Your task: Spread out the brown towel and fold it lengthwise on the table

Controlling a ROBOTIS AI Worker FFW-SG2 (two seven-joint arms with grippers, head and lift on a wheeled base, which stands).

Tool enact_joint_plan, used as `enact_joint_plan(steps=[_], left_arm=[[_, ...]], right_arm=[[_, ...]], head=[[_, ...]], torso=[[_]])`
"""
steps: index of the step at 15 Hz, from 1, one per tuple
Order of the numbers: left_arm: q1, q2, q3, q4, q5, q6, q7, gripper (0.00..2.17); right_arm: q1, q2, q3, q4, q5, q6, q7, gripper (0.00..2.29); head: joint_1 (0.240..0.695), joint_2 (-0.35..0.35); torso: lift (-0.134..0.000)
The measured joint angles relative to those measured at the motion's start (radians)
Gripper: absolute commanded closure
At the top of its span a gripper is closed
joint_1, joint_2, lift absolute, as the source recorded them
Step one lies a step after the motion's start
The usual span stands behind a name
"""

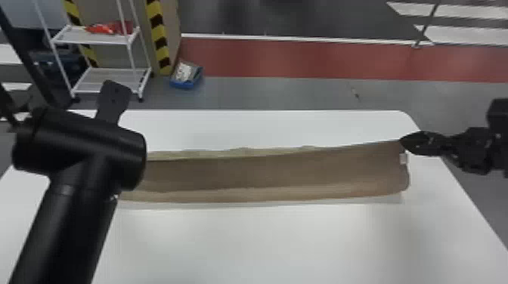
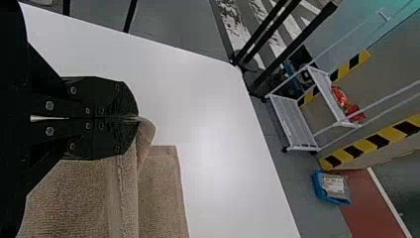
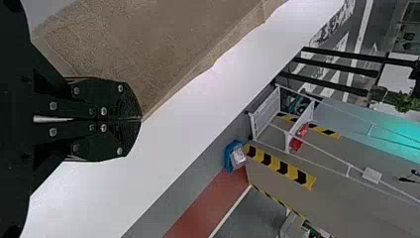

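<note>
Head view: brown towel in a long, narrow strip.

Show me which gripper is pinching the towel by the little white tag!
It's the right gripper, pinching the corner of the towel just beside the white tag. The left gripper pinches the towel's other end.

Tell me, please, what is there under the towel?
The table is under the towel; along the far side, a paler strip of its lower layer shows past the held upper layer. The rest is covered, so I cannot tell whether anything else lies there.
</note>
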Motion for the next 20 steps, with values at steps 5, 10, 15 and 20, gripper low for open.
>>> enact_joint_plan(steps=[5, 10, 15, 20], left_arm=[[-0.023, -0.008, 0.001, 0.082, 0.031, -0.117, 0.031, 1.43], [-0.063, -0.012, -0.008, 0.172, 0.041, -0.161, 0.049, 1.43], [-0.09, -0.02, -0.014, 0.242, 0.033, -0.169, 0.072, 1.23], [-0.084, -0.019, -0.002, 0.242, 0.043, -0.138, 0.06, 1.27]], right_arm=[[-0.024, -0.006, -0.003, 0.078, -0.001, -0.028, 0.0, 1.26], [-0.042, -0.01, 0.0, 0.144, -0.004, -0.07, 0.0, 1.26], [-0.079, -0.015, -0.011, 0.201, -0.031, -0.091, 0.0, 1.26], [-0.114, -0.019, -0.021, 0.211, -0.09, -0.087, 0.0, 1.26]], head=[[0.695, -0.065], [0.695, -0.061], [0.695, -0.057], [0.695, -0.055]], torso=[[-0.124], [-0.124], [-0.124], [-0.124]])
